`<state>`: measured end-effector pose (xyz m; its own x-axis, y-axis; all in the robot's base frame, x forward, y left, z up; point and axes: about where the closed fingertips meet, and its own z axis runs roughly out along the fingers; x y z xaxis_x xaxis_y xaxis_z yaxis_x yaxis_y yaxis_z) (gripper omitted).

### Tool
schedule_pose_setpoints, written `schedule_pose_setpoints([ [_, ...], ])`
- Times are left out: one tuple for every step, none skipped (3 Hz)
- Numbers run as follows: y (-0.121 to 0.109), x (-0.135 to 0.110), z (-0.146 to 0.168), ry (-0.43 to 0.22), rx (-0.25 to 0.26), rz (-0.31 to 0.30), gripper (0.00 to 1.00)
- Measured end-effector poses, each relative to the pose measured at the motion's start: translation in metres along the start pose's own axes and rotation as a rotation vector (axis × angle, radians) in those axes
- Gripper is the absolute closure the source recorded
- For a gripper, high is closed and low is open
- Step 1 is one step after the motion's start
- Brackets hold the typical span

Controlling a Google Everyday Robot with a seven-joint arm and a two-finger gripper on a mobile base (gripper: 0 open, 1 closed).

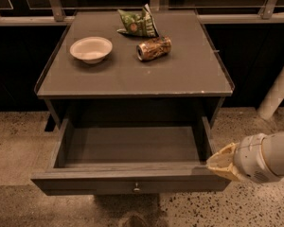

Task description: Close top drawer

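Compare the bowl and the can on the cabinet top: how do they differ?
The bowl is white and upright; the can is brownish metal and lies on its side. The bowl sits left of the can. Both rest on the cabinet top, apart. The pincer is at the right front corner of the open top drawer.

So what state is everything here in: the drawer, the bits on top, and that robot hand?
Top drawer: pulled out, open, nothing visible inside.
Bowl: upright on the cabinet top, looks empty.
Can: lying on its side, dented.
Chip bag: crumpled, lying at the back of the top.
Gripper: low, at the drawer's front right corner, touching or nearly so.
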<state>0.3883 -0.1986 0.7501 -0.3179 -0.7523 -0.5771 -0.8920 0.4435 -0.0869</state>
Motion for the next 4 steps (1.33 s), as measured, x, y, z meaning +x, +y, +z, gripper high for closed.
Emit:
schedule_pose_setpoints([
  [0.009, 0.002, 0.003, -0.014, 0.010, -0.013, 1.00],
  [0.041, 0.020, 0.024, -0.056, 0.053, -0.013, 1.00],
  [0.071, 0.051, 0.067, -0.092, 0.090, 0.033, 1.00],
  [0.067, 0.072, 0.115, -0.131, 0.122, 0.063, 1.00],
])
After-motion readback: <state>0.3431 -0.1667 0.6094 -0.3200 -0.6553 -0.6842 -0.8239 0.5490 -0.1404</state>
